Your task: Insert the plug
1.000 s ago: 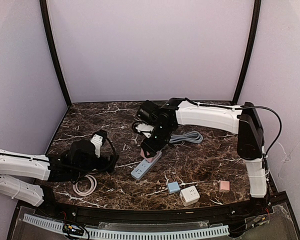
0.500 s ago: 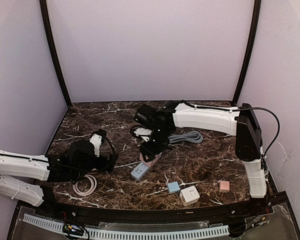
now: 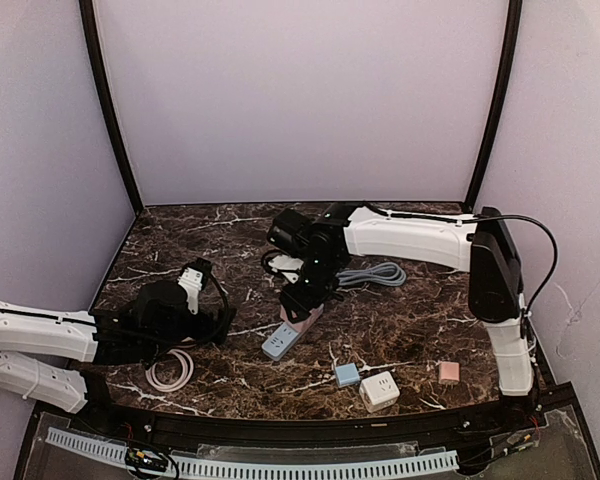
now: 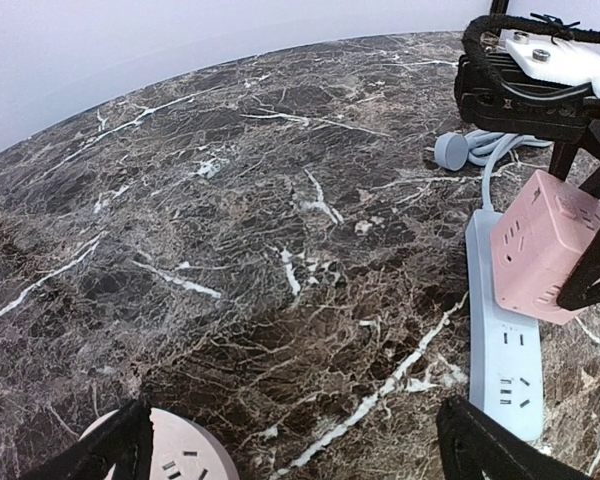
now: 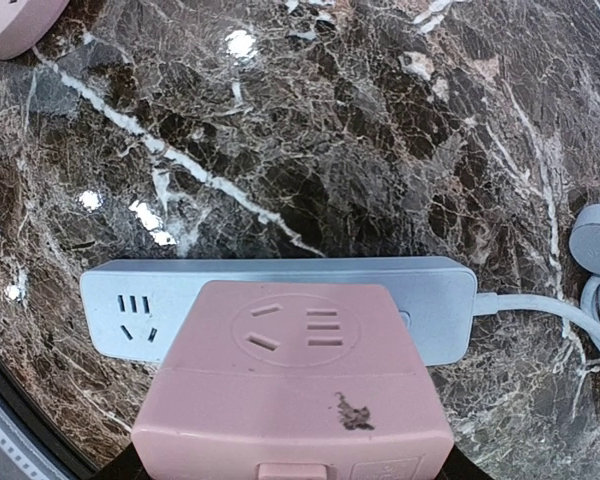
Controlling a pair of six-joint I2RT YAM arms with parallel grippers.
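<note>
A pink cube plug (image 5: pixel 295 370) is held over the cable end of the pale blue power strip (image 5: pixel 130 300), covering its middle. My right gripper (image 5: pixel 295 472) is shut on the plug, with its fingers at the plug's sides. In the left wrist view the plug (image 4: pixel 540 250) leans tilted above the strip (image 4: pixel 505 350); its prongs are hidden. From above, the plug (image 3: pixel 298 316) sits at the far end of the strip (image 3: pixel 278 343) under the right gripper (image 3: pixel 305 300). My left gripper (image 4: pixel 295 460) is open low over the marble, left of the strip, holding nothing.
A round pink socket (image 4: pixel 175 455) with a coiled white cord (image 3: pixel 170 370) lies by the left gripper. The strip's grey cable (image 3: pixel 375 273) coils behind it. A blue cube (image 3: pixel 347 375), a white cube (image 3: pixel 379 390) and a small pink cube (image 3: pixel 448 372) sit near the front edge.
The right arm has shifted slightly left and down with the pink plug, bringing it closer to the strip. The left arm has not moved.
</note>
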